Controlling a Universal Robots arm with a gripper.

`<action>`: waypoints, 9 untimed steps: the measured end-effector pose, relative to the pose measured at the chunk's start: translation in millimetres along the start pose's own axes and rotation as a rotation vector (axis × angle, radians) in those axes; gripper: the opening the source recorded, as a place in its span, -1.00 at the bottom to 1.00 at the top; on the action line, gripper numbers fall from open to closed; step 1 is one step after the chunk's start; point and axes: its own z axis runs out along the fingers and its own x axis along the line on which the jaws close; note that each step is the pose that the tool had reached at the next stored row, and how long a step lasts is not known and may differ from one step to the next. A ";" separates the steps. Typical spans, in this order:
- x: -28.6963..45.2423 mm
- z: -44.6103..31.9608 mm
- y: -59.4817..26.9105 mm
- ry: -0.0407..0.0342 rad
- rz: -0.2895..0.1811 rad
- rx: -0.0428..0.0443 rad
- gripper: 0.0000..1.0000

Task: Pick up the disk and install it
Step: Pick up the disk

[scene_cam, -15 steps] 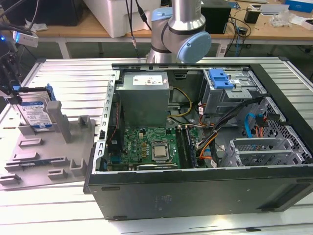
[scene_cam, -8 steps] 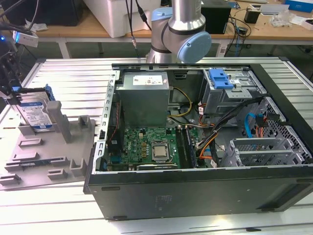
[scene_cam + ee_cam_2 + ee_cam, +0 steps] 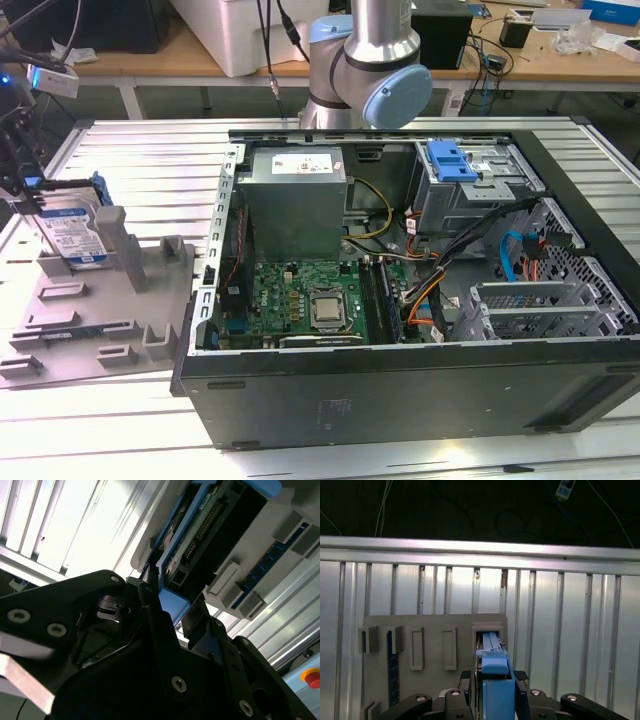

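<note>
Jaws of the black gripper (image 3: pixel 492 679) pinch the blue-framed silver rectangular disk (image 3: pixel 72 235) between them; its far end sits in the grey plastic fixture (image 3: pixel 100 330) beyond.

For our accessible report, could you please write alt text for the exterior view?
The gripper is at the top of a disk standing upright in a grey holder at the exterior view's left. Beside it, an open computer case lies on a slatted metal table.
</note>
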 end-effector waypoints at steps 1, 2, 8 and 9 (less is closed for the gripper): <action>0.0 0.2 0.0 0.0000 0.007 -0.0004 -0.11; 0.0 0.3 0.0 0.0000 0.014 -0.0009 -0.11; -0.4 1.0 1.3 -0.0001 0.021 -0.0010 -0.11; -0.5 1.1 1.7 -0.0001 0.021 -0.0011 -0.11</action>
